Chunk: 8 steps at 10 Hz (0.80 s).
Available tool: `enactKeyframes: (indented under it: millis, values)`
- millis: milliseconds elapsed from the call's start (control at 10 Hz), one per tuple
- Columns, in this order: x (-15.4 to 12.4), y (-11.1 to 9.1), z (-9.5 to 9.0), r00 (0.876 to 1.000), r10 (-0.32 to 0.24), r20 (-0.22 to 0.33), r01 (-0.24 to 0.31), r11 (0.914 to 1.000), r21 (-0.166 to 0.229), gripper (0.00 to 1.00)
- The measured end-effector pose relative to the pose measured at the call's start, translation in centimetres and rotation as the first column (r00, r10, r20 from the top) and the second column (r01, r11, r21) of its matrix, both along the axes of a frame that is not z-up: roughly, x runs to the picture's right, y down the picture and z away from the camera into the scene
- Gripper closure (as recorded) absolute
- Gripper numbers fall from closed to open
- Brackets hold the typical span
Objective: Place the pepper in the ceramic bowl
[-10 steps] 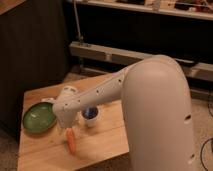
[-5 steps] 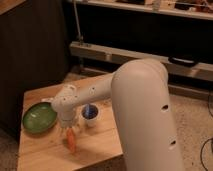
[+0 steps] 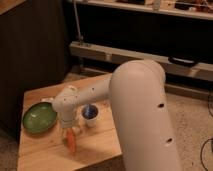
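Observation:
The pepper (image 3: 71, 143) is a small orange tapered vegetable lying on the wooden table (image 3: 45, 152), near its front edge. The ceramic bowl (image 3: 39, 118) is a shallow green glossy dish at the table's left side, and nothing is in it. My gripper (image 3: 70, 137) hangs from the white arm (image 3: 135, 105), pointing straight down right at the pepper, to the right of and nearer than the bowl. The pepper lies on the wood.
A small white cup with a blue inside (image 3: 91, 114) stands just right of the gripper. The table's front edge is close below the pepper. A dark cabinet (image 3: 30, 55) stands behind the table on the left, and a metal rail (image 3: 100, 52) runs behind it.
The gripper has come down over the pepper. The pepper, bowl and cup have stayed in place.

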State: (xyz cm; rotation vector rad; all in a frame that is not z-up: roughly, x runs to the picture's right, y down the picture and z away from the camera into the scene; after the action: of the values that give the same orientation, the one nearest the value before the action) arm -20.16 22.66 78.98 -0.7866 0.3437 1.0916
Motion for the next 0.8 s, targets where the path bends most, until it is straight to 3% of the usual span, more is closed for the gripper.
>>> enactKeyframes:
  millis: [700,800]
  values:
    - [-1.7,1.1,1.0,1.000,-0.028,0.000,0.028,0.9996,-0.007,0.36]
    - [-1.7,1.2,1.2,1.000,-0.028,-0.007,0.028,0.9996,-0.005,0.41]
